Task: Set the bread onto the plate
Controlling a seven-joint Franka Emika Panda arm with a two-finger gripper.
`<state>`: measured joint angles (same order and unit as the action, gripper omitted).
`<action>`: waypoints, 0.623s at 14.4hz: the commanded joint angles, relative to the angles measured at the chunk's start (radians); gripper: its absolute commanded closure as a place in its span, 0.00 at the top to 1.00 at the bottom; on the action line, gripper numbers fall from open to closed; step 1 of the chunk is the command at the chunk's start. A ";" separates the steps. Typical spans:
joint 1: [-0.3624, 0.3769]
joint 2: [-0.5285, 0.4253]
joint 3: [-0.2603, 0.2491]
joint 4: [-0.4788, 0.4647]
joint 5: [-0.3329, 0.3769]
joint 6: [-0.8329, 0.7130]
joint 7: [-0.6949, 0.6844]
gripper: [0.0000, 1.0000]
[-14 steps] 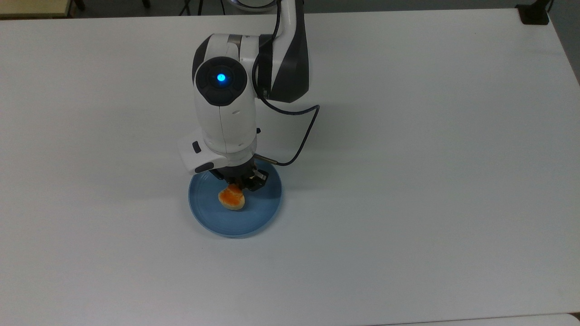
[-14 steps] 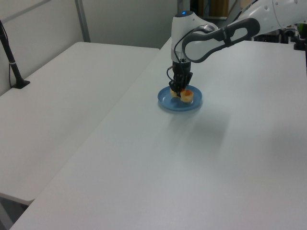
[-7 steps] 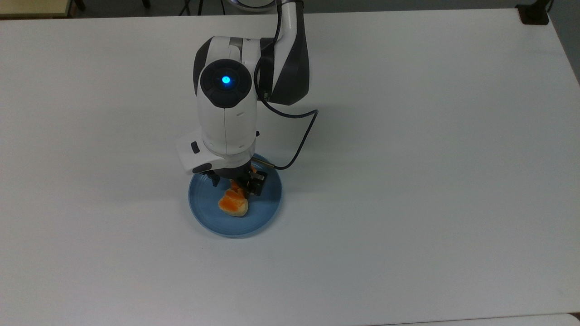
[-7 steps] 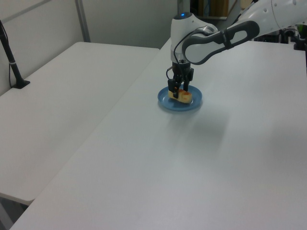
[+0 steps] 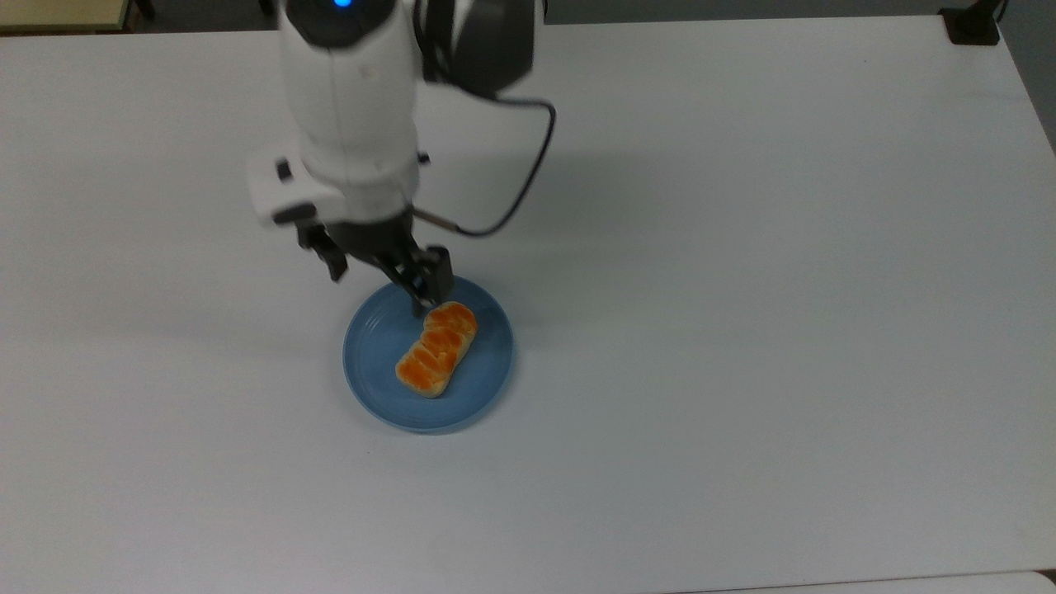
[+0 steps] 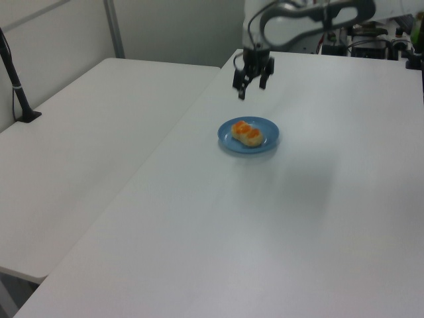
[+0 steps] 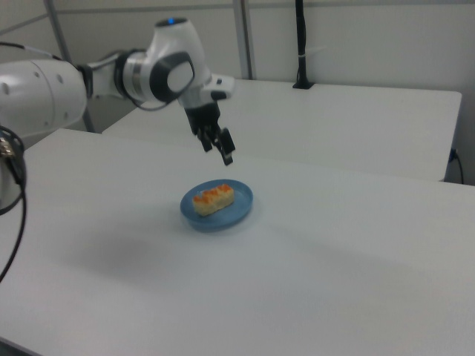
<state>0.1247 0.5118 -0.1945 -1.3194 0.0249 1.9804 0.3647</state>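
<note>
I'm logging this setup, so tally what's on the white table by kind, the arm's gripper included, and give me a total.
Bread: 1, lying on the plate
Plate: 1, blue
Gripper: 1, open, raised above the table
Total: 3

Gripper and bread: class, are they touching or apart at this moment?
Apart. In the left view the gripper hangs open well above the bread, with bare table between them.
</note>
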 commanded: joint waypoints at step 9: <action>-0.051 -0.602 -0.008 -0.283 0.006 -0.348 -0.249 1.00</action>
<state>0.0546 0.0317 -0.1961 -1.4544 0.0361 1.6208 0.2365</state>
